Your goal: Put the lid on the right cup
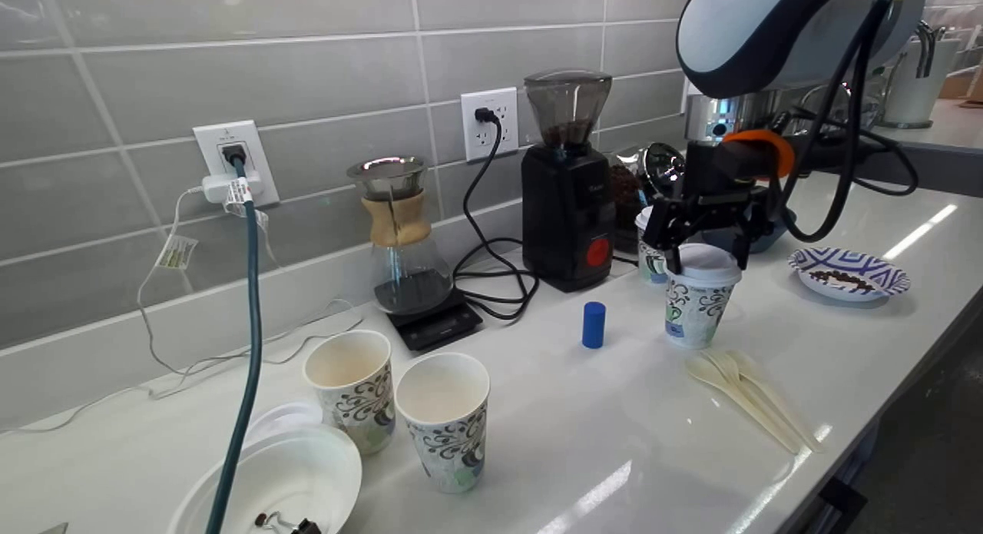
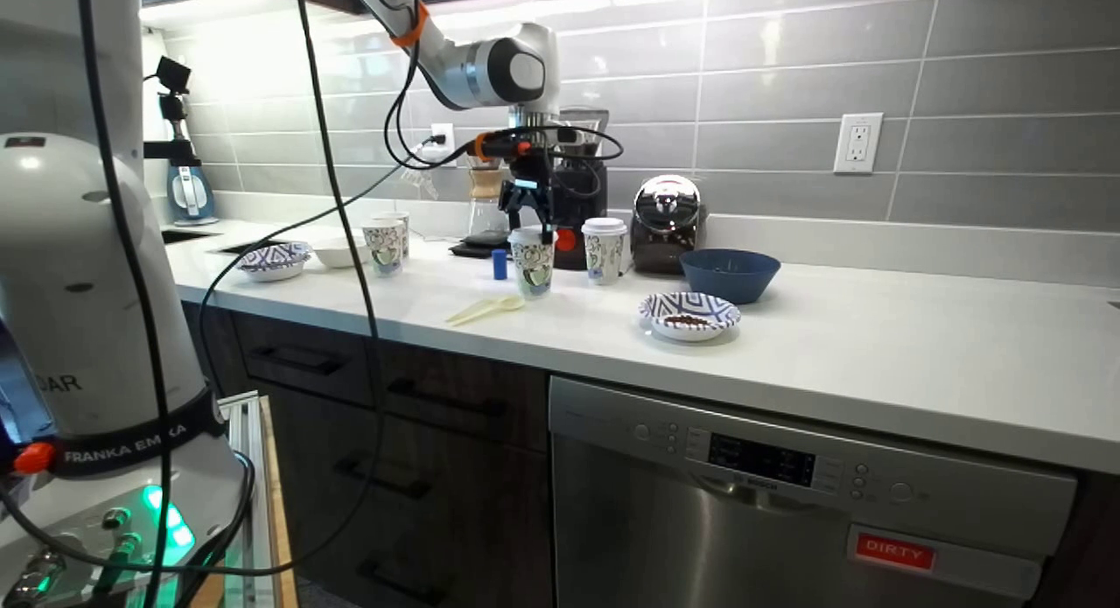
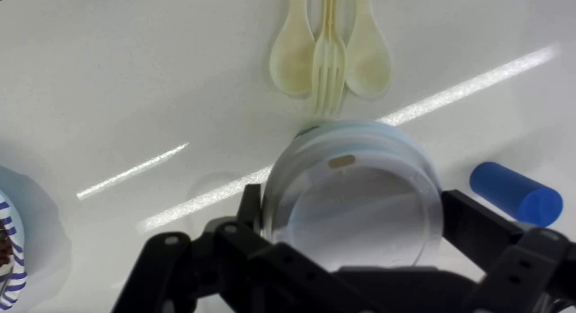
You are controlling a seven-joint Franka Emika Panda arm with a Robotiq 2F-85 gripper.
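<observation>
Atop the blue-printed cup [image 1: 695, 313], see a round white lid [image 3: 355, 209] with an oval sip hole [image 3: 341, 161]. Around it, note a gripper [image 1: 707, 254] spread wide, with fingers [image 3: 470, 225] on opposite sides; cannot tell whether touching. Near the blue-printed cup, find another lidded cup [image 2: 604, 254] and a patterned bowl [image 1: 852, 260] with dark brown bits [image 1: 843, 279]; well apart from it, two tan-lined cups [image 1: 449, 446] and a white bowl [image 1: 315, 465] with a binder clip [image 1: 306, 527].

Your forearm [image 2: 464, 70]: slanted down | your wrist [image 2: 541, 66]: bent | your gripper [image 3: 351, 204]: pointing downward, jaws spread wide apart
</observation>
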